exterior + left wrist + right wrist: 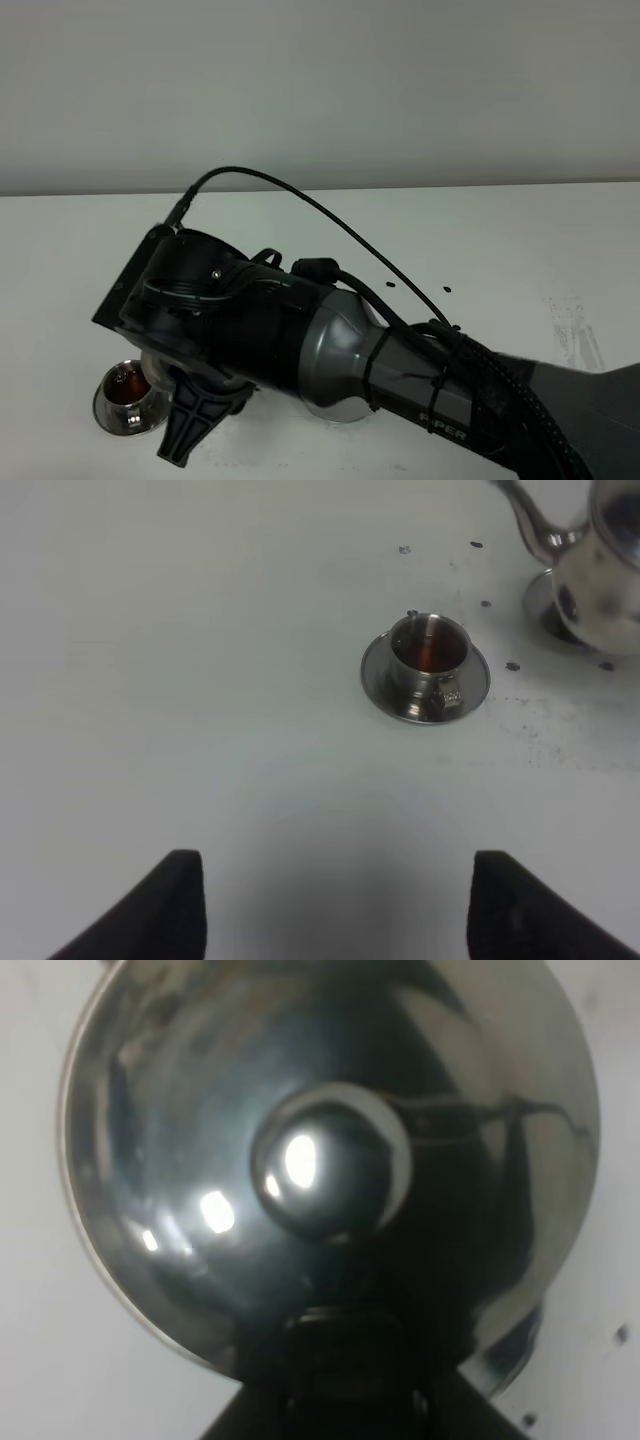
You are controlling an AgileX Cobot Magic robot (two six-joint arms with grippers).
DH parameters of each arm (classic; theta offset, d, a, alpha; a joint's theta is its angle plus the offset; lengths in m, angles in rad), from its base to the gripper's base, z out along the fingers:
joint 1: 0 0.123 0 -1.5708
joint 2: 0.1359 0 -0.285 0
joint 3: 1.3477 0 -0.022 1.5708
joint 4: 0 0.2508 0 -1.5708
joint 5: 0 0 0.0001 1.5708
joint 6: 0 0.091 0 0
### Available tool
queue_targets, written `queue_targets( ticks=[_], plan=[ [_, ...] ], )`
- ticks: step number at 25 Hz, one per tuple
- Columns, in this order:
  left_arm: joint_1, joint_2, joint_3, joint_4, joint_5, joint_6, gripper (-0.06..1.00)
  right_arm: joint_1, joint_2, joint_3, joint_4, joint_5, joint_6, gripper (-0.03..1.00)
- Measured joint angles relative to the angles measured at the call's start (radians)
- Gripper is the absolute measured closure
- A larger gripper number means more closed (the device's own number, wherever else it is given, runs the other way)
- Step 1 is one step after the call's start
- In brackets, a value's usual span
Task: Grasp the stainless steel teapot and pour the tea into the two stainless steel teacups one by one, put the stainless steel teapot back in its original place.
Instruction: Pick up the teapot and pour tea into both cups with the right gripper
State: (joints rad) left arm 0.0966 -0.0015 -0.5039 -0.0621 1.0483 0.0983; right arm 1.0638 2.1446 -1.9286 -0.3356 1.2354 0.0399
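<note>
The left gripper (335, 910) hovers over bare white table (480, 240), well apart from the filled cup. Its two dark fingers are spread wide and hold nothing.

The filled cup is a small shiny steel teacup (125, 385) on a round steel saucer, with reddish-brown tea in it. Dark specks (513, 666) dot the table near it.

Just right of this cup the right gripper (190, 425) hangs low, and its dark arm stretches away from the cup. Its claw is fully closed on the squat shiny stainless steel teapot (600, 580), at the handle end, though the handle itself is lost in shadow. The teapot's domed lid and round knob (325, 1165) fill the right wrist view. The teapot is near the filled cup, with its thin curved spout (535, 520) on the cup's side.

Beneath the teapot a second round steel rim (538, 605) shows. I cannot tell whether a cup stands on it.
</note>
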Motion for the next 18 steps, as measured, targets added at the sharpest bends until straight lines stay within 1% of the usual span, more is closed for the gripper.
queue_targets(
  ticks=[4, 15, 18],
  plan=[
    [0.0, 0.0, 0.0, 0.0, 0.0, 0.0, 0.33, -0.007, 0.001, 0.049, 0.015, -0.005, 0.023, 0.76],
    [0.0, 0.0, 0.0, 0.0, 0.0, 0.0, 0.33, -0.022, 0.001, 0.162, 0.112, -0.179, 0.033, 0.76],
    [0.0, 0.0, 0.0, 0.0, 0.0, 0.0, 0.33, -0.022, 0.001, 0.188, 0.134, -0.202, 0.033, 0.76]
  ],
)
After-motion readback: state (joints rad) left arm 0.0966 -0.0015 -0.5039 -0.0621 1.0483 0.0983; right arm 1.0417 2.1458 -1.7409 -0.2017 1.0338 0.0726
